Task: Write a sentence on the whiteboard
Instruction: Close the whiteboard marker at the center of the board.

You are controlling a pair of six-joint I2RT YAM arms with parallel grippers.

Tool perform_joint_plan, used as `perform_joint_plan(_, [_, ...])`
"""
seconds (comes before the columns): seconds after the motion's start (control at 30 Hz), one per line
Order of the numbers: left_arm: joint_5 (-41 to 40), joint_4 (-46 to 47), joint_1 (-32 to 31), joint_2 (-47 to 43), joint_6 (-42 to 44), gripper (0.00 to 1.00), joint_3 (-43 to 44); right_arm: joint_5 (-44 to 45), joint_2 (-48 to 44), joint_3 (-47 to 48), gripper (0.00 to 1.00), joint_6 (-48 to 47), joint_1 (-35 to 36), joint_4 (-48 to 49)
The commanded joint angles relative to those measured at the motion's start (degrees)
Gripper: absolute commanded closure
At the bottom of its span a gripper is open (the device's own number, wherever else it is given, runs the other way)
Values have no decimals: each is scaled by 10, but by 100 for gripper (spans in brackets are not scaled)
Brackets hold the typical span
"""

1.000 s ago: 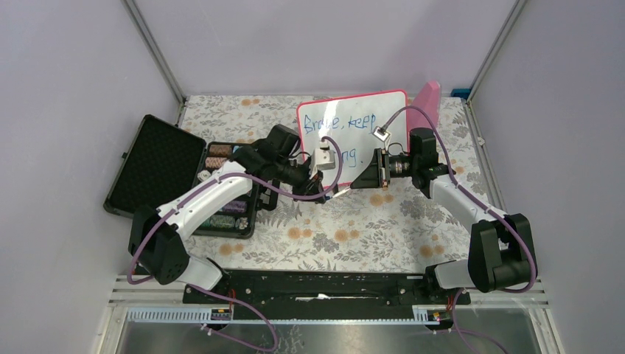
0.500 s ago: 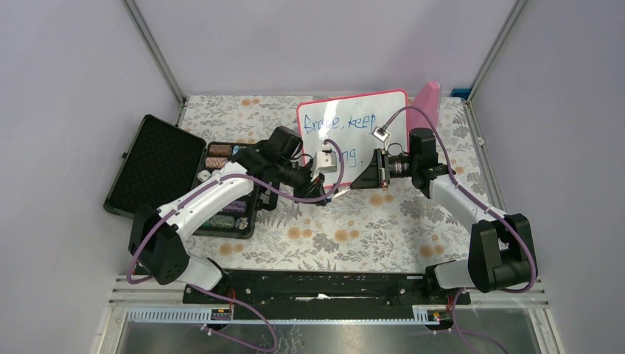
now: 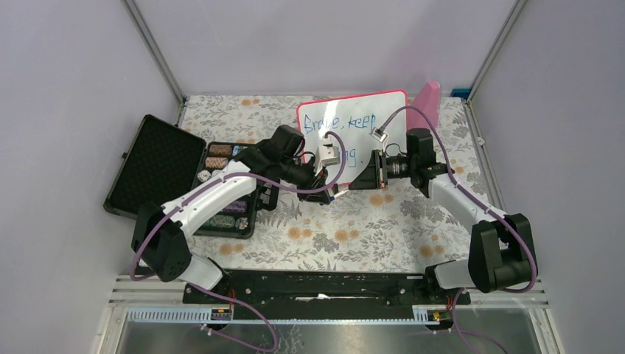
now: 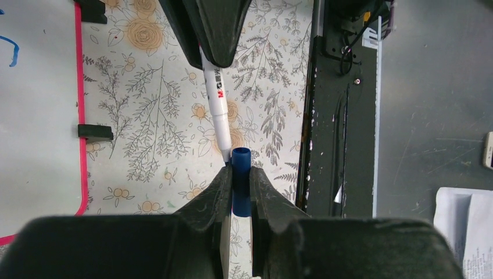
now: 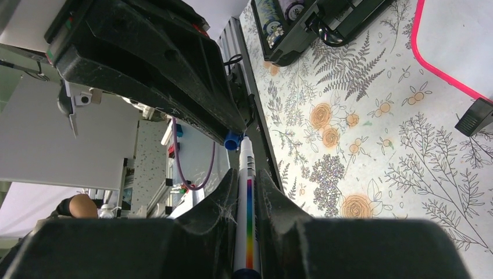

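Observation:
The whiteboard [image 3: 368, 122] stands at the back middle on black feet, with blue lettering [image 3: 339, 123] in two lines, the lower line partly hidden by the arms. My right gripper [image 3: 352, 184] is shut on a white marker [image 5: 247, 197] with a rainbow stripe. My left gripper [image 3: 332, 193] is shut on the blue cap [image 4: 241, 174]. The grippers face each other in front of the board. The marker [image 4: 216, 99] tip sits right beside the cap's mouth [image 5: 232, 140], slightly off to one side. The board edge also shows in the left wrist view [image 4: 35, 116] and the right wrist view [image 5: 459, 35].
An open black case [image 3: 221, 188] with rolls of chips lies left, its lid [image 3: 151, 166] folded out. A solid pink paddle [image 3: 427, 99] leans behind the board's right end. The black base rail [image 3: 317, 284] runs along the near edge. Walls close three sides.
My left gripper with the cap has shifted slightly toward the marker tip. The right arm has barely moved.

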Motion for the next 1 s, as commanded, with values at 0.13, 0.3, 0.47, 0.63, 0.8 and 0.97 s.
perform_joint_plan(0.13, [13, 50, -3, 20, -54, 100, 24, 2, -17, 24, 100, 6, 10, 22])
perform_joint_plan(0.3, [18, 29, -1, 1, -27, 100, 18, 29, -19, 34, 100, -25, 9, -19])
perform_joint_plan(0.47, [20, -3, 6, -33, -7, 100, -28, 46, -19, 45, 100, -44, 9, -51])
perform_joint_plan(0.63, [28, 4, 24, -51, -17, 100, -58, 34, -17, 46, 100, -44, 9, -52])
perform_joint_plan(0.8, [27, 18, 26, -42, -29, 100, -50, 11, -20, 43, 100, -36, 12, -46])
perform_joint_plan(0.97, [35, 24, 26, -29, -35, 100, -40, 4, -19, 42, 100, -36, 20, -49])
